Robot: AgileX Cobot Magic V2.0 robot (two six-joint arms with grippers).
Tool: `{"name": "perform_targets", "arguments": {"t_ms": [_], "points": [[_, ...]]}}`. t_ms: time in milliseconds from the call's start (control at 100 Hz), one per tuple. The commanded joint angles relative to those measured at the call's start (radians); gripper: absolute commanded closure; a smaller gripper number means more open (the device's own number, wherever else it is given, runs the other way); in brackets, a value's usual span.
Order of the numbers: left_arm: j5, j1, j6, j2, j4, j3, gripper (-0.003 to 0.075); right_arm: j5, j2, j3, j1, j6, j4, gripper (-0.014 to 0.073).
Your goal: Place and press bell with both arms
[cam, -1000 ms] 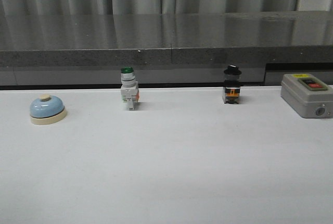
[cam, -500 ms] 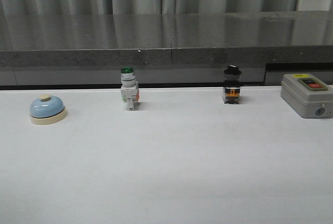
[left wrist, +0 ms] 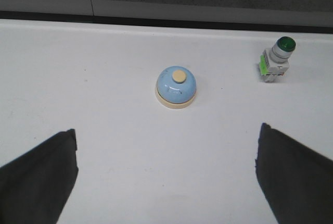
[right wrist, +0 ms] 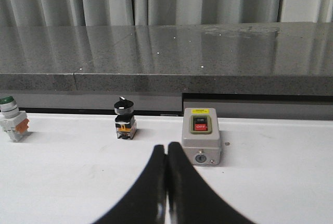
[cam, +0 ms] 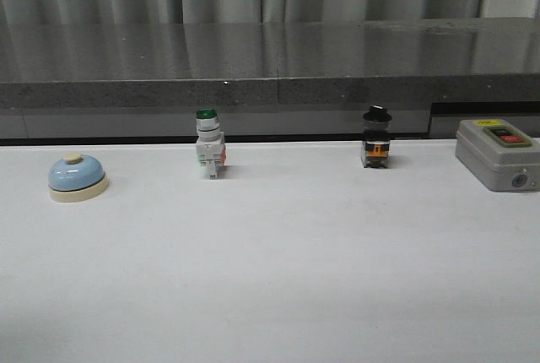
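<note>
The light-blue dome bell (cam: 77, 177) with cream base and cream button sits on the white table at the far left. It also shows in the left wrist view (left wrist: 177, 87), centred ahead of my left gripper (left wrist: 166, 135). That gripper is open wide, its black fingers (left wrist: 39, 174) far apart and above the table, short of the bell. My right gripper (right wrist: 166, 148) is shut and empty, its fingertips (right wrist: 176, 153) pressed together, over the table in front of the grey box. Neither arm shows in the front view.
A green-capped white pushbutton (cam: 208, 154) stands at the table's back, right of the bell. A black-knobbed switch (cam: 376, 137) stands further right. A grey box with red and black buttons (cam: 498, 154) sits at the far right. A dark stone ledge (cam: 270, 67) runs behind the table.
</note>
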Motion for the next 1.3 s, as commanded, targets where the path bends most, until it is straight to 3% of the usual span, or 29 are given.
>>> {"name": "perform_targets", "arguments": {"t_ms": [0,350,670,1290], "points": [[-0.062,-0.026,0.011,0.039,-0.017,-0.074,0.0069,-0.086,-0.014,-0.014,-0.008,-0.007,-0.010,0.0654],[-0.062,-0.117,0.041,0.368,-0.006,-0.311,0.0069,-0.086,-0.014,-0.014,-0.008,-0.007,-0.010,0.0654],[-0.062,-0.121,0.041,0.659,0.058,-0.481,0.0069,-0.086,-0.014,-0.014,-0.008,-0.007,-0.010,0.0654],[-0.074,-0.121,0.041,0.957,0.059,-0.604,0.0069,-0.086,-0.014,-0.014,-0.008,-0.007,-0.010,0.0654]]}}
